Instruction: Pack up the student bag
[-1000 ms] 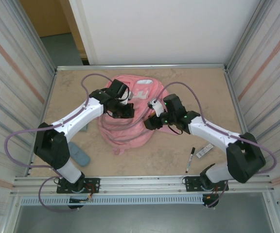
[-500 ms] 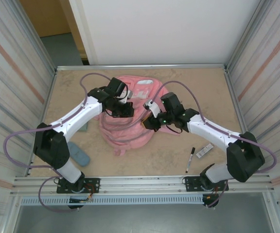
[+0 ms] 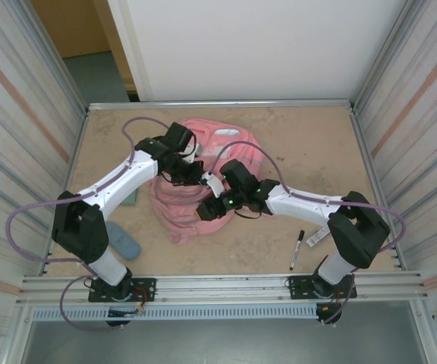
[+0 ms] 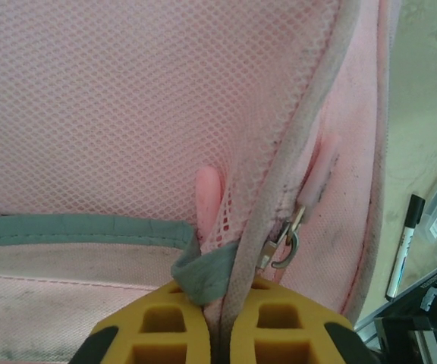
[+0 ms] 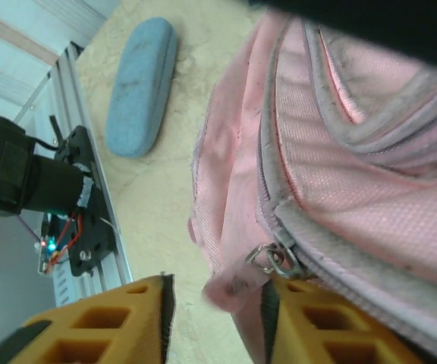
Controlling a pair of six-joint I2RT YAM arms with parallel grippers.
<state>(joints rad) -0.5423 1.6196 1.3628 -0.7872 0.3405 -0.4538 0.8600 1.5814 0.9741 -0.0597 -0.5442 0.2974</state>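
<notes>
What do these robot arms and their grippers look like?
The left arm and right arm have white tube-like links between chunky black joints, with a lilac cable looping along each. The left gripper and right gripper have yellow fingers with hollow cells.

Pink student bag (image 3: 174, 211), pale blue case (image 5: 141, 87)

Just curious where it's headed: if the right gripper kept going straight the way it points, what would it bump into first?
Most likely the student bag: a pink corner by its zip pull sits between the open fingers of the right gripper. Depth is hard to judge.
</notes>
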